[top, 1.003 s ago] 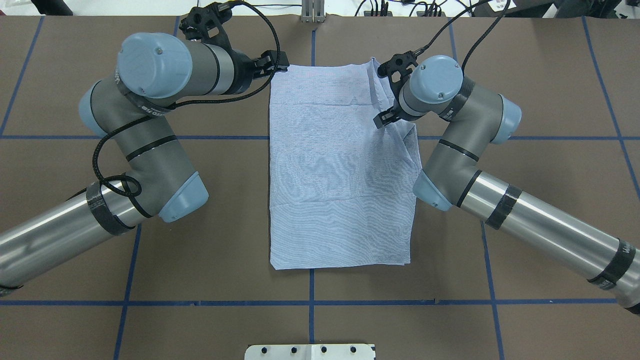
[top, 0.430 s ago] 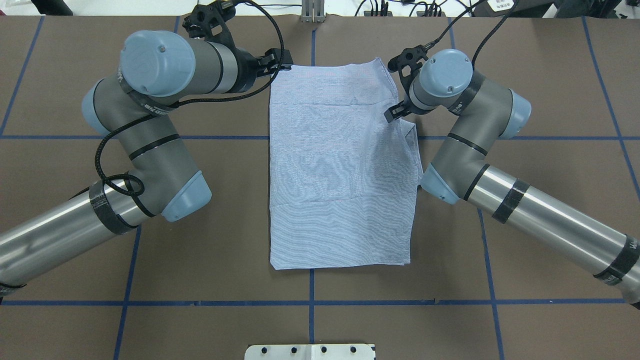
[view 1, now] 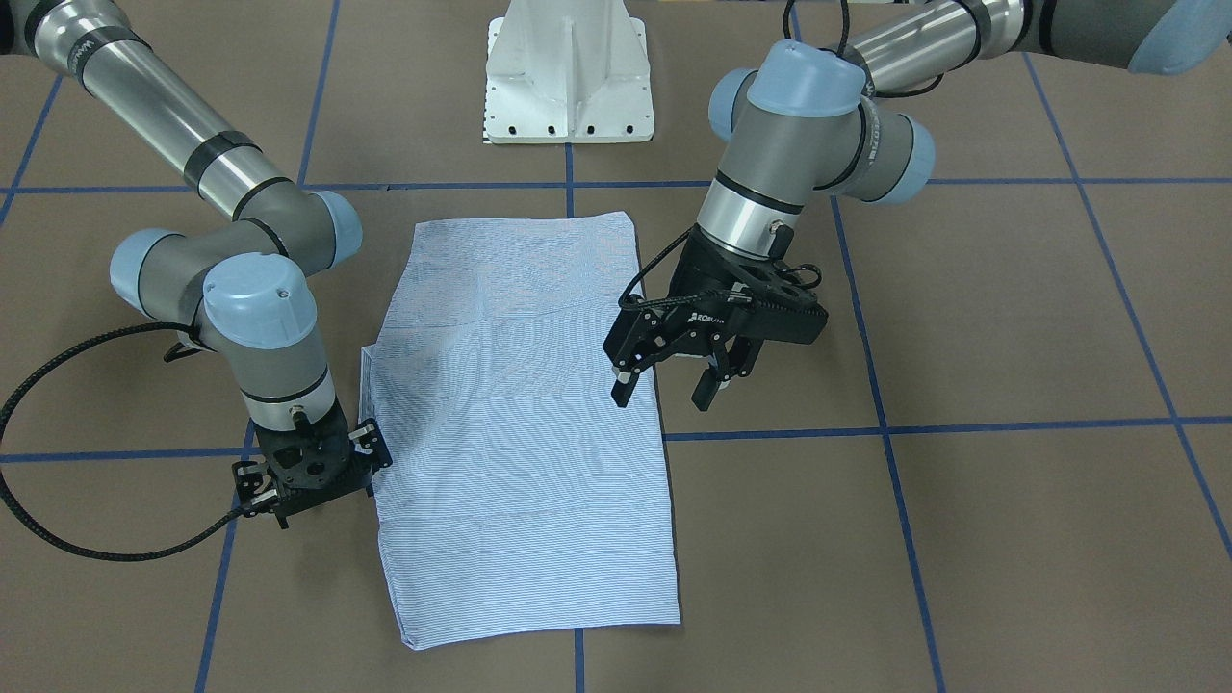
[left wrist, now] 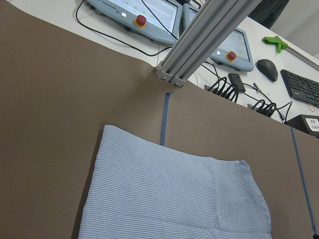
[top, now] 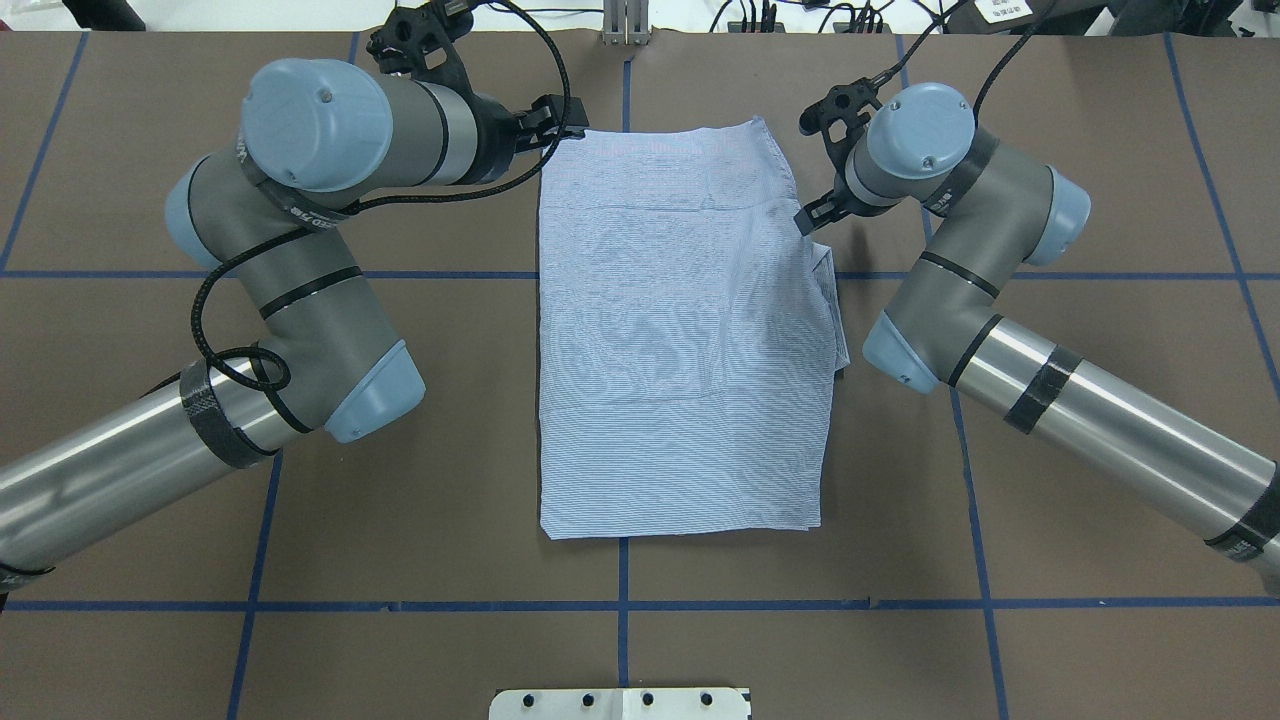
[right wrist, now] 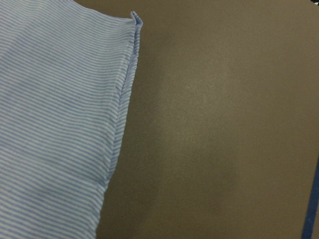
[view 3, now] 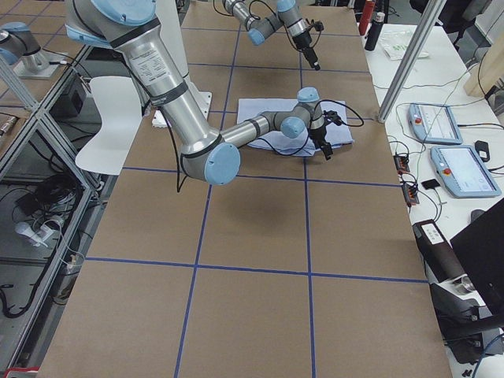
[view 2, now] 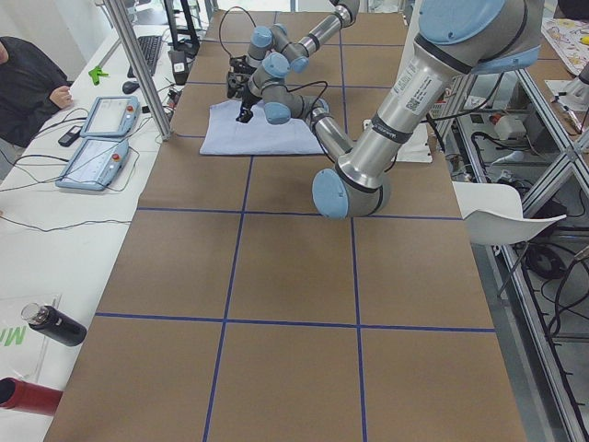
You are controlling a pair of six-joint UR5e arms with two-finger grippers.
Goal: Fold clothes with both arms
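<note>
Blue-and-white striped shirt [top: 685,340] is laid flat on the desk [top: 450,500], between both end effectors. The left end effector [view 1: 666,393] is held spread apart at one edge. The right end effector [view 1: 308,472] is parked beside the opposite edge, and it is open.

Bright, even room light falls from above on the brown surface [top: 450,500], leaving only soft, faint shadows. Glare streaks run along the silver tubes of the left arm [top: 110,470] and right arm [top: 1120,430]. The shirt [top: 680,340] shimmers with moiré ripples. The right wrist view is dimmer, grainy and slightly soft.
</note>
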